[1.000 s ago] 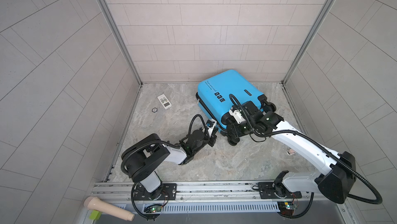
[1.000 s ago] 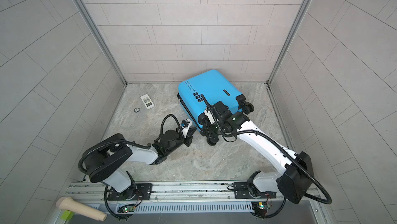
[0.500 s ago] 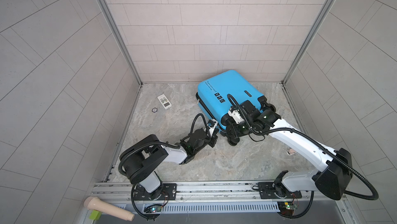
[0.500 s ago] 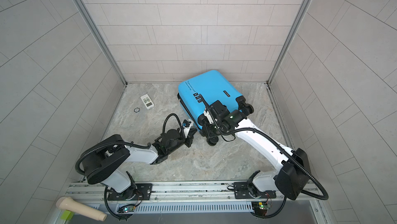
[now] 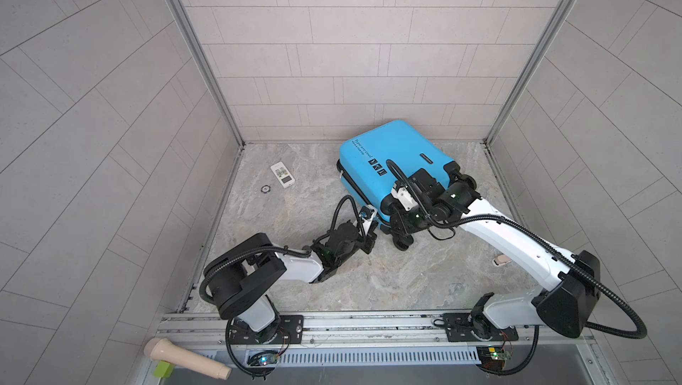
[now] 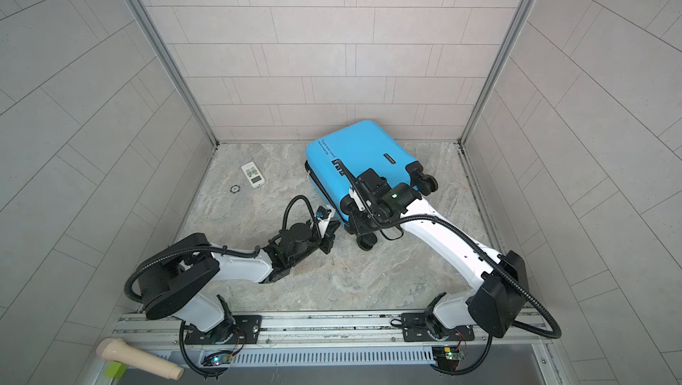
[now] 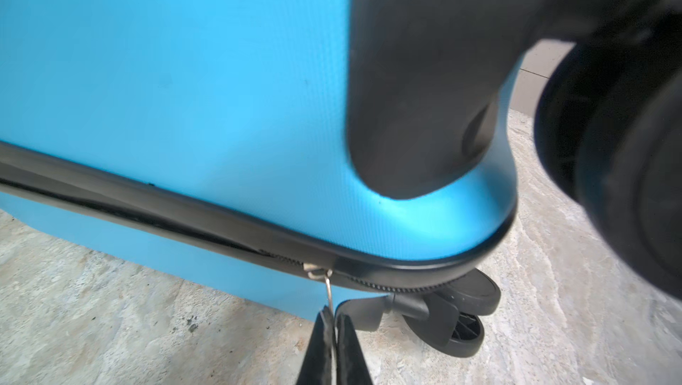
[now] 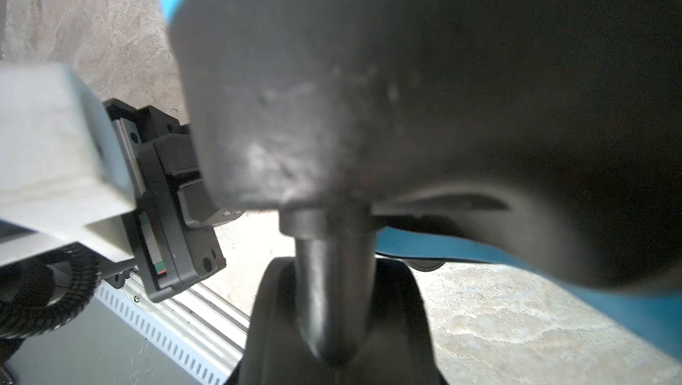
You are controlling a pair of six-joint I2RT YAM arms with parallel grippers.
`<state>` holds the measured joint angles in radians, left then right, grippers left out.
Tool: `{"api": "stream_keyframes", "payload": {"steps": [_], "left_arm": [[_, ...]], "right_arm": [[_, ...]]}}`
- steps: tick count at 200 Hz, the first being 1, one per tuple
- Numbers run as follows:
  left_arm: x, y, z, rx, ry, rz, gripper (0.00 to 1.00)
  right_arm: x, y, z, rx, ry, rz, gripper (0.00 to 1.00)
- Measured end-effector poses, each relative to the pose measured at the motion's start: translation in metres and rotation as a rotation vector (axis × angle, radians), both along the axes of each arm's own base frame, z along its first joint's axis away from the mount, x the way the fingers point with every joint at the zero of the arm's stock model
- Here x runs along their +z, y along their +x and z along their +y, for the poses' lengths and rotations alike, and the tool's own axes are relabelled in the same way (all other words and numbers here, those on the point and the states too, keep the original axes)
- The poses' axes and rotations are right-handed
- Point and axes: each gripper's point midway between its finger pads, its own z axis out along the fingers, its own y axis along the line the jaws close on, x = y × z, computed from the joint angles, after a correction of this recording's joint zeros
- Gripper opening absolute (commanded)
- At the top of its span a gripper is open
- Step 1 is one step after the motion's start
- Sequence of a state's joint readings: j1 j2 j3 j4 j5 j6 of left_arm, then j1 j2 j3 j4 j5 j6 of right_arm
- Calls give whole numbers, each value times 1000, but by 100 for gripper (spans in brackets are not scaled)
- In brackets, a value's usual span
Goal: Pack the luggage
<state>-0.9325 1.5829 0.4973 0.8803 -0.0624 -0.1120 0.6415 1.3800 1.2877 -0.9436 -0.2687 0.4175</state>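
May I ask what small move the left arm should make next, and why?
Probably draw the zipper pull along the zipper band, toward the wheels: the left gripper has its jaws shut on it, and the luggage seam there looks unmeshed, while teeth nearer the wheels look closed.

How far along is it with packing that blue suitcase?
Done: the blue suitcase lies shut. In hand: the left hand pinches the zipper pull; the right hand is at a wheel corner. To do: the zip looks partly open, and a white remote lies outside.
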Motion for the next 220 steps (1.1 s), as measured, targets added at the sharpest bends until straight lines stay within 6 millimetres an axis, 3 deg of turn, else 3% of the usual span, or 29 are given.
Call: {"api": "stream_keyframes", "payload": {"steps": [80, 110, 158, 209, 220], "left_arm": [[4, -3, -1, 13, -3, -15, 0], [6, -21, -10, -54, -13, -15, 0], [1, -39, -19, -125, -13, -4, 0], [4, -41, -24, -131, -27, -23, 0], [7, -55, -37, -193, -40, -24, 0]], "right_arm": [[3, 3, -6, -16, -23, 14, 0], [2, 5, -8, -37, 0, 31, 0], [-14, 5, 4, -59, 106, 63, 0], [-13, 9, 17, -106, 213, 70, 0], [-11, 15, 24, -119, 240, 54, 0]]}}
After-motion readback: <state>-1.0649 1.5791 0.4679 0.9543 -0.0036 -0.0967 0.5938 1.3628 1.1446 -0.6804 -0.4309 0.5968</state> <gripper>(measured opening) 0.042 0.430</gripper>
